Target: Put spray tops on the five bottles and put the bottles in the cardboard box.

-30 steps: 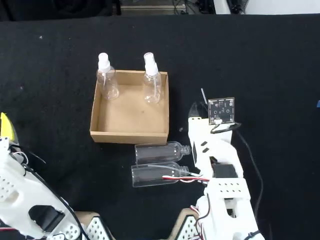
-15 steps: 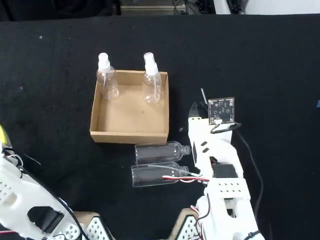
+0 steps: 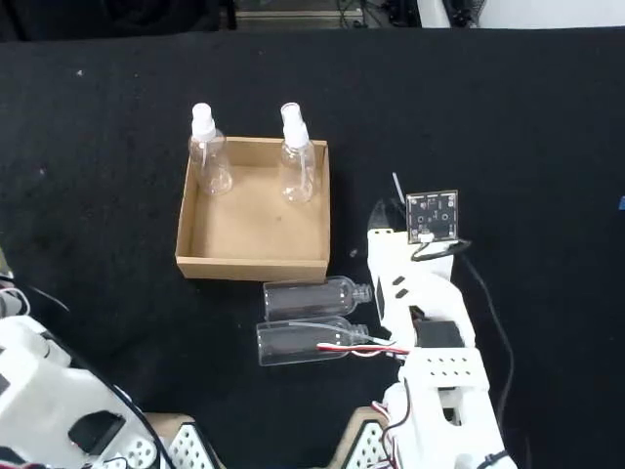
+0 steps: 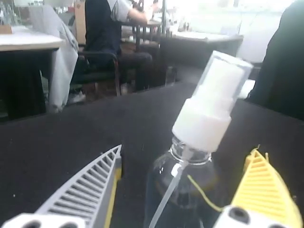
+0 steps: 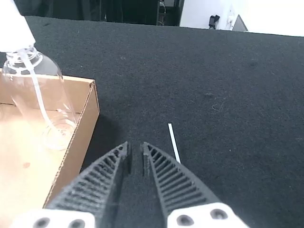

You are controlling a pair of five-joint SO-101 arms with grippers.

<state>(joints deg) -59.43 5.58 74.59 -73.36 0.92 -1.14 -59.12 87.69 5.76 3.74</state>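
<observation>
At the lower-left corner of the high view sits the white body of the left arm [image 3: 44, 396]. In its wrist view the left pincer [image 4: 186, 152] has one grey finger and one yellow finger. The two stand on either side of a clear bottle [image 4: 183, 190] and are wide apart. This bottle wears a white spray top [image 4: 211, 111], tilted a little toward the yellow finger.

Further right, near the middle of the black worktop [image 3: 117, 98], lies the cardboard box [image 3: 252, 264], open at the top. Two capped bottles stand upright inside it – the far-left bottle [image 3: 209, 161] in one back corner and the far-right bottle [image 3: 298, 166] in the other.

Just in front of the box, two uncapped bottles lie on their sides on the worktop. The nearer-box bottle [image 3: 312, 296] and the front bottle [image 3: 298, 342] lie side by side, their open necks toward the right arm [image 3: 435, 376].

The right pincer [image 3: 381, 220] is over the worktop just beside the box's right wall. Its black fingers are all but together – only a thin slit shows between them – and they grip nothing. Just past its tips a thin white tube [image 5: 174, 148] lies on the worktop.
</observation>
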